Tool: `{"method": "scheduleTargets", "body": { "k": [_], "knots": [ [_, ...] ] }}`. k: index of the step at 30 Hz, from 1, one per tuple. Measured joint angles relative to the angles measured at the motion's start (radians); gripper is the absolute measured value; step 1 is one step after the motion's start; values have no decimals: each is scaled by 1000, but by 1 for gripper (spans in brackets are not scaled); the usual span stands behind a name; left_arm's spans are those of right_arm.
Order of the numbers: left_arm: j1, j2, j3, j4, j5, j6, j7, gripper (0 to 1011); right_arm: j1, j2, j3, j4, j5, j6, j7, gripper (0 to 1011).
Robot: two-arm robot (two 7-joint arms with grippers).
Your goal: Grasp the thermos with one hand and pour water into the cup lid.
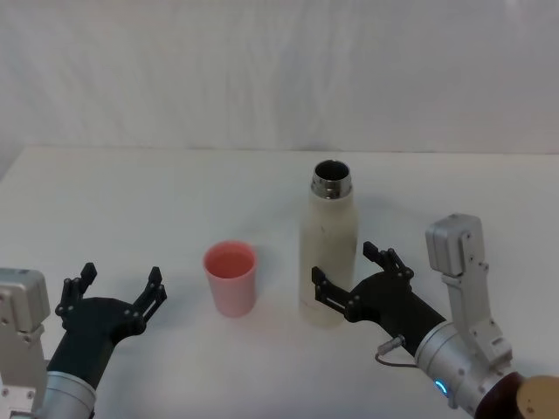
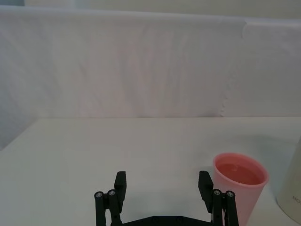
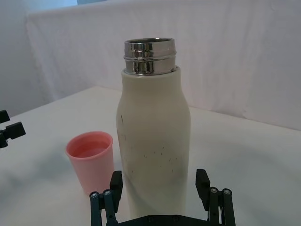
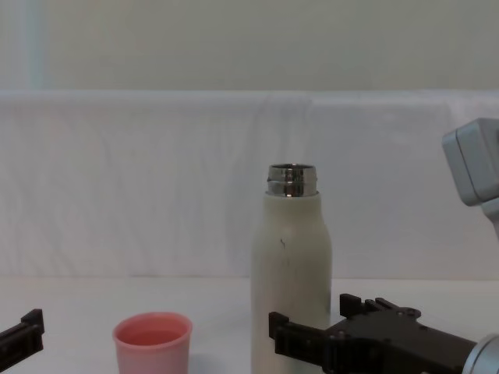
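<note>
The cream-white thermos stands upright on the white table, lid off, with its steel neck bare. To its left stands the pink cup lid, upright, and it seems to hold a little water. My right gripper is open at the thermos's lower body. Its fingers flank the bottle on both sides and show no clear contact. The thermos and cup lid stand a small gap apart. My left gripper rests open and empty near the table's front left, left of the cup lid.
A white cloth backdrop rises behind the table's far edge. The tabletop spreads wide to the left and behind the two objects. A brown rounded part sits at the lower right by my right arm.
</note>
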Motion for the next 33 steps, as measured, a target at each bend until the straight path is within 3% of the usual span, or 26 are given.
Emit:
{"method": "scheduleTargets", "body": {
  "k": [33],
  "knots": [
    [0,0,0,0,0,0,0,1001,55,-45,-17,69,-20,4,-17,1001]
  ]
}}
